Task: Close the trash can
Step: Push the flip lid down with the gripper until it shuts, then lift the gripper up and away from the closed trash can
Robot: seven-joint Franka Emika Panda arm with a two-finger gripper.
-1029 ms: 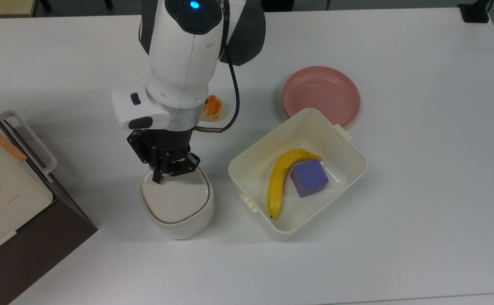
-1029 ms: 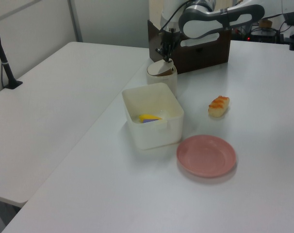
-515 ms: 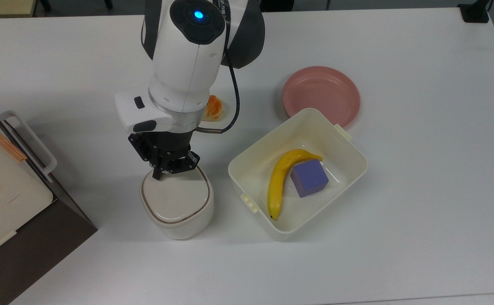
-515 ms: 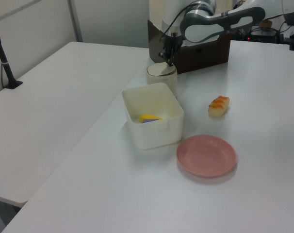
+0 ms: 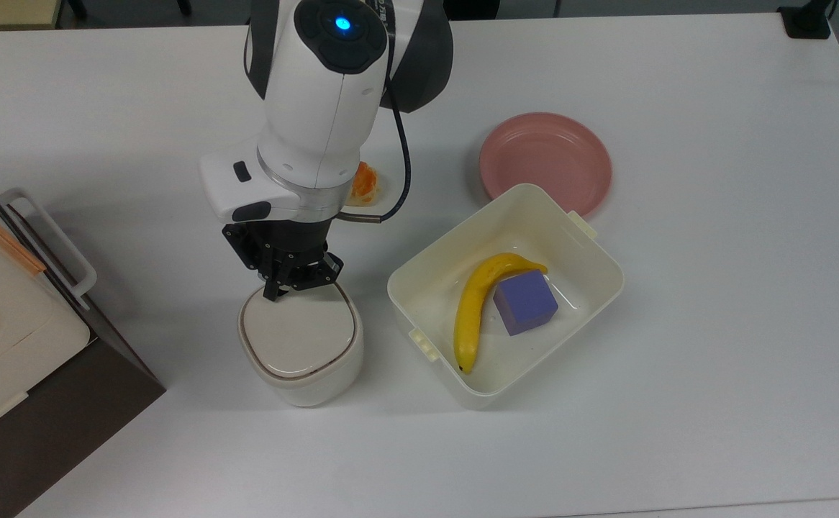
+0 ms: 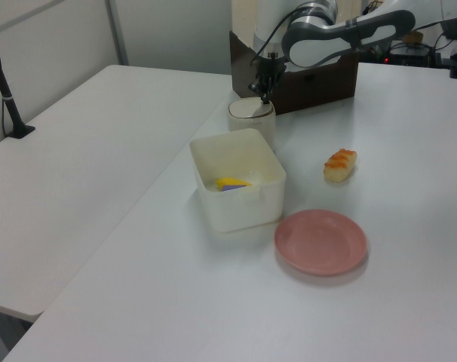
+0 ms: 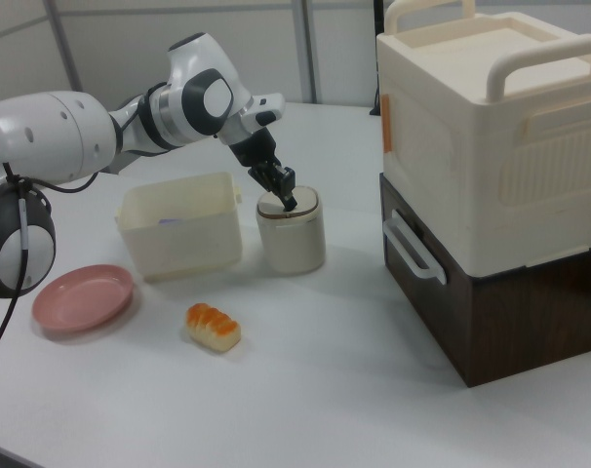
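Note:
The trash can point(image 5: 301, 345) is a small cream-white bin standing on the white table, left of the tub in the top view. Its flat lid lies down on the rim, with a thin brown seam showing all round. My gripper point(image 5: 286, 284) points down over the lid's far edge, fingers together and holding nothing. In the left view the gripper point(image 6: 265, 93) hangs just above the trash can point(image 6: 251, 119). In the right view the gripper point(image 7: 289, 202) sits at the lid's top, above the trash can point(image 7: 292, 236).
A cream rectangular tub point(image 5: 592, 244) holding a banana point(image 5: 471, 309) and a purple cube point(image 5: 525, 302) stands right of the can. Behind it lies a pink plate point(image 5: 545, 162). An orange-topped food piece point(image 5: 363, 181) sits under the arm. A large cream box on a dark cabinet point(image 5: 2, 316) stands at the top view's left.
The gripper has drawn back from over the lid toward the top view's top and lowered slightly. The lid has gone from tilted open to flat on the can.

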